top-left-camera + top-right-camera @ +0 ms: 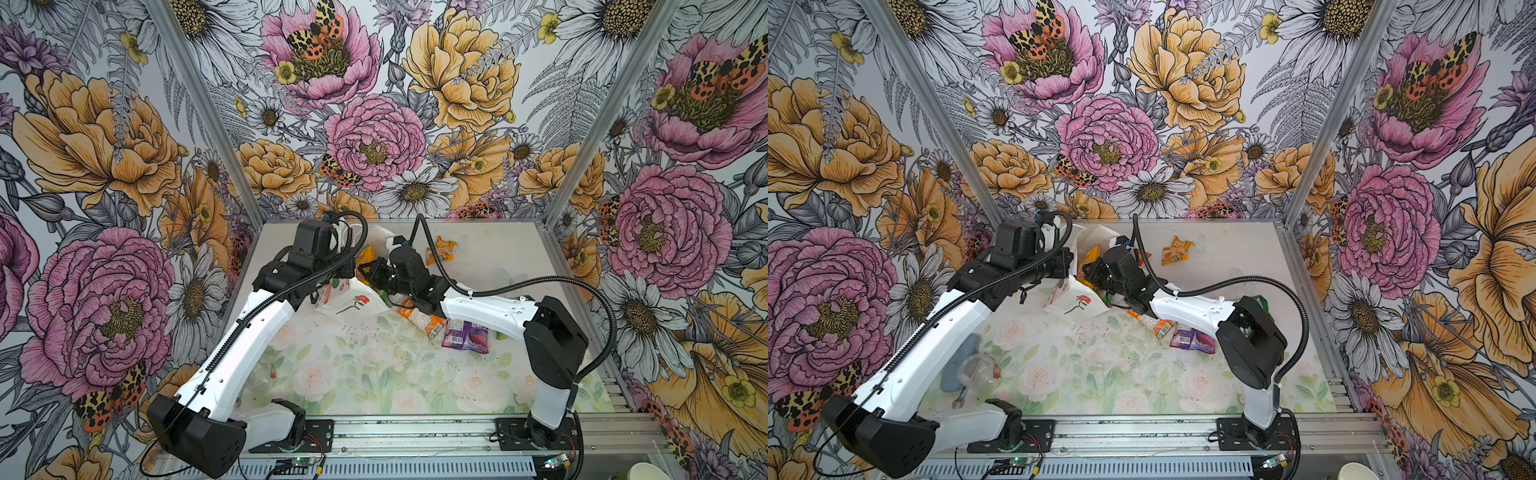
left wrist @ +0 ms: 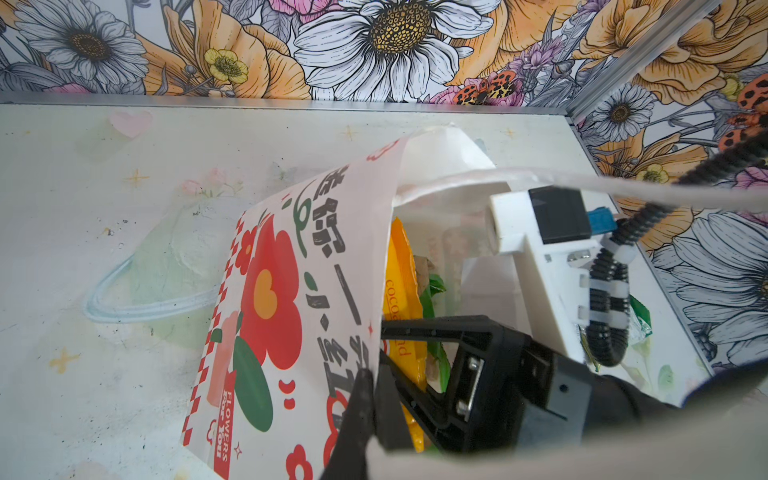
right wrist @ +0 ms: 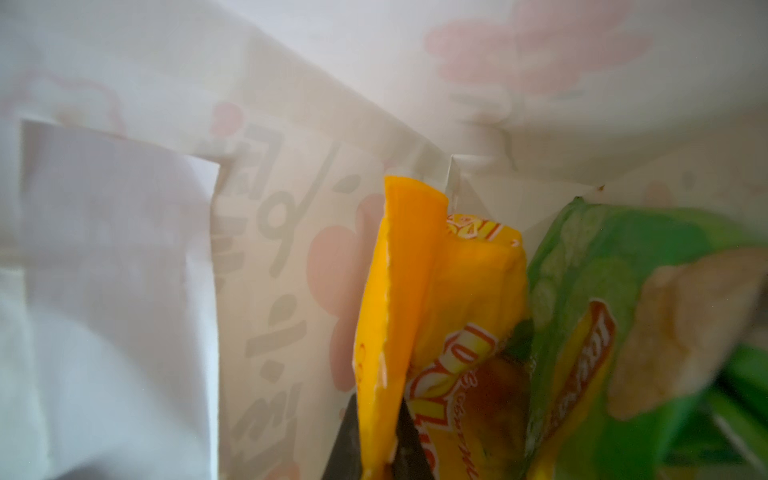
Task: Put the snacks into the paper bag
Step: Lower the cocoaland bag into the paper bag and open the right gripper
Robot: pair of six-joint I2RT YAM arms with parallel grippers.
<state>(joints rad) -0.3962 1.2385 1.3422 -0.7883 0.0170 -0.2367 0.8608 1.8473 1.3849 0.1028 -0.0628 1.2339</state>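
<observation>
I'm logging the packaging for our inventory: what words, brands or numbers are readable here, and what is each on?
"FLOWERS FOR YOU": red strip on the paper bag.
"coco", a hidden stretch, then "nd": yellow packet inside the bag.
Black brush characters on the bag: I cannot read them reliably.
Green packet lettering: blurred.
Purple packet print, in a top view: too small.

Floral-print table (image 1: 374, 374) carries: paper bag (image 1: 353, 303) at 10 o'clock; orange-white packet (image 1: 440, 249) at 12 o'clock; orange packet (image 1: 424, 321) near centre; purple packet (image 1: 465, 336) just beside, at its 4 o'clock; clear plastic cup (image 1: 978, 369) at 8 o'clock.
</observation>
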